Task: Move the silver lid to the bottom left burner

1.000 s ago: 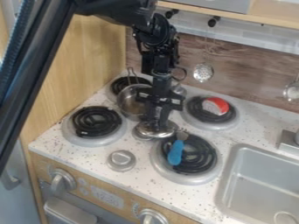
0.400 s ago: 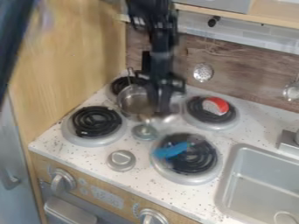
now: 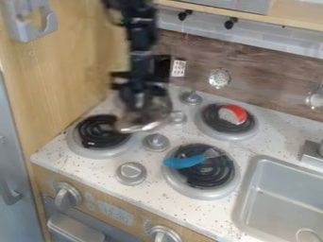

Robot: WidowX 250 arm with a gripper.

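Note:
The gripper (image 3: 139, 100) hangs left of centre over the back left of the stove, shut on the silver lid (image 3: 140, 125). The lid is tilted and held above the counter, its left edge overlapping in view the right side of the bottom left burner (image 3: 101, 133). That burner has a black coil in a silver ring and carries nothing. The gripper and lid cover most of the area around the top left burner and the metal pot.
A blue-handled utensil (image 3: 183, 162) lies across the bottom right burner (image 3: 205, 177). A red-and-silver piece (image 3: 234, 114) rests on the top right burner. Silver knobs (image 3: 131, 173) stand between the burners. The sink (image 3: 281, 198) is at right.
The gripper has lifted the lid from the middle of the stove and carried it left. The blue-handled utensil has turned from pointing toward the front to lying sideways.

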